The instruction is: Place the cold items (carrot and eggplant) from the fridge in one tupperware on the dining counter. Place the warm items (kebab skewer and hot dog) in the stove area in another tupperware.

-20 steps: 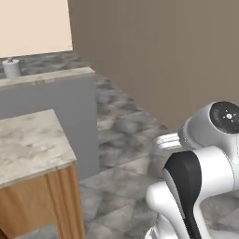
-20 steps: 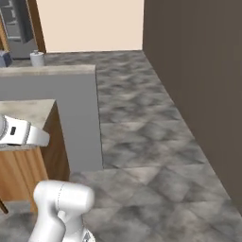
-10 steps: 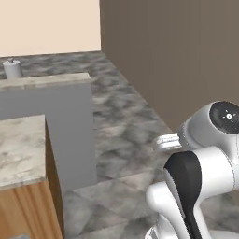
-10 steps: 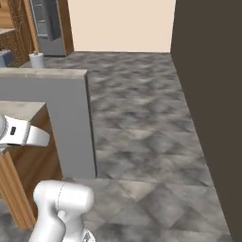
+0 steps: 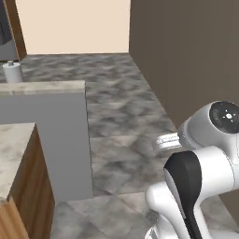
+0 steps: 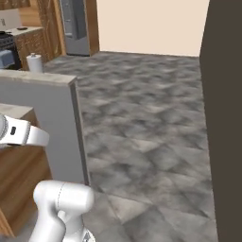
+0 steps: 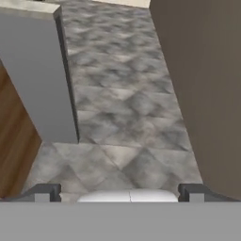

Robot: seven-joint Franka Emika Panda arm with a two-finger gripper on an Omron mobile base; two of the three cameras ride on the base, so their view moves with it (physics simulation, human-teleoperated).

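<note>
Fridge (image 6: 75,26) cut off at frame top.

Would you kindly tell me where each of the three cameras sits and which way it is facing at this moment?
Left base view: behind the arm to its left, facing forward and down over the stone floor and grey counter wall; the white arm rises at lower right.
Right base view: behind the arm to its right, facing the floor toward the far fridge; arm at lower left.
Hand view: on the hand, looking down at the floor; the open gripper shows its dark fingers.
Shared: both base views show the paper towel roll on the counter.
</note>
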